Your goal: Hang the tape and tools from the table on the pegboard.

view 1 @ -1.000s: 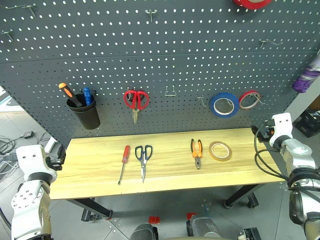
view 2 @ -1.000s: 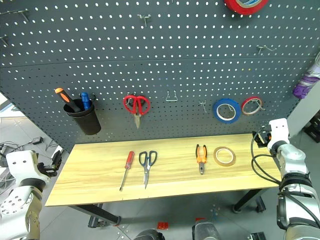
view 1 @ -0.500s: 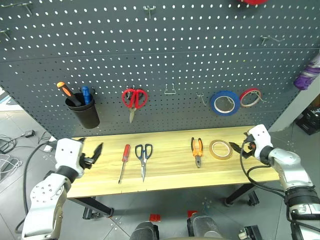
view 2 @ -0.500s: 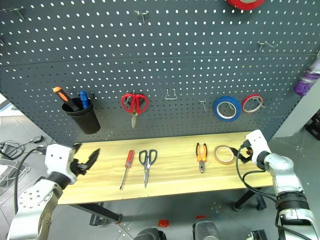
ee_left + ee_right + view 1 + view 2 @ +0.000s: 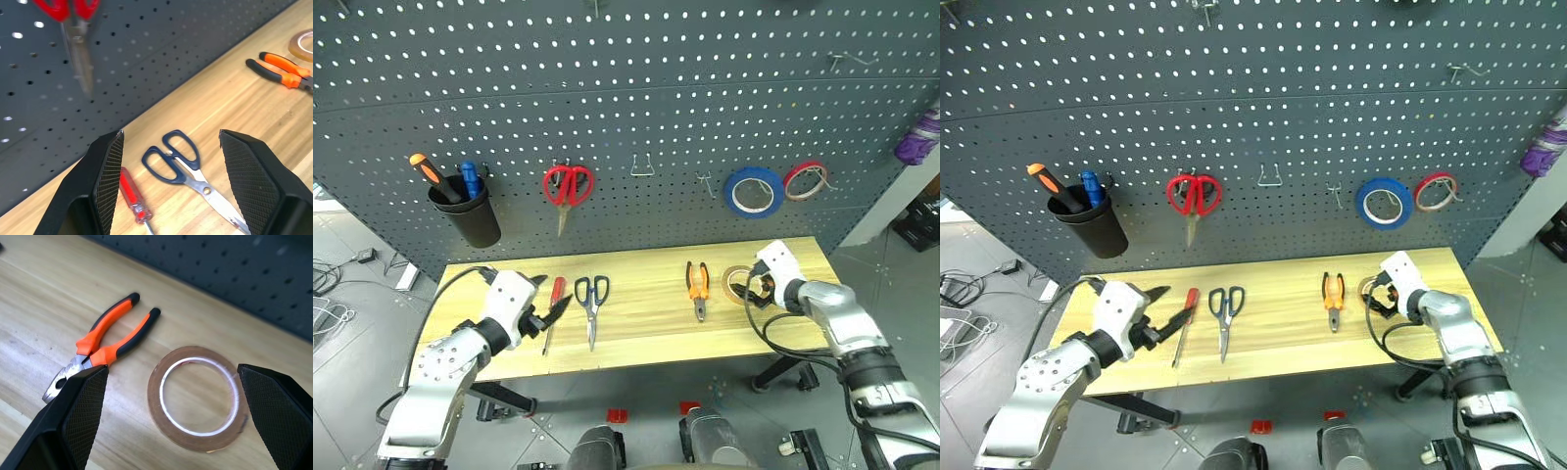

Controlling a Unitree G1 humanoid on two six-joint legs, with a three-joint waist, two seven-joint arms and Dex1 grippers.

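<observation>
Even, bright, diffuse light, soft faint shadows under the pliers (image 5: 105, 345) and tape (image 5: 198, 398), mild sheen on the table (image 5: 636, 328), pegboard (image 5: 626, 117) lines bowed toward the edges, red scissors (image 5: 73, 29) blurred in the left wrist view.

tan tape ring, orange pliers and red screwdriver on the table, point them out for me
tan tape ring (image 5: 195, 438), right wrist view, on the ring's near band
orange pliers (image 5: 105, 335), right wrist view, on the orange handle
red screwdriver (image 5: 132, 195), left wrist view, on the red handle

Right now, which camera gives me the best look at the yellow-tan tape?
The right wrist view: the tape lies whole and close on the table. In the head views the right tool partly hides it; the left wrist view catches its edge.
</observation>
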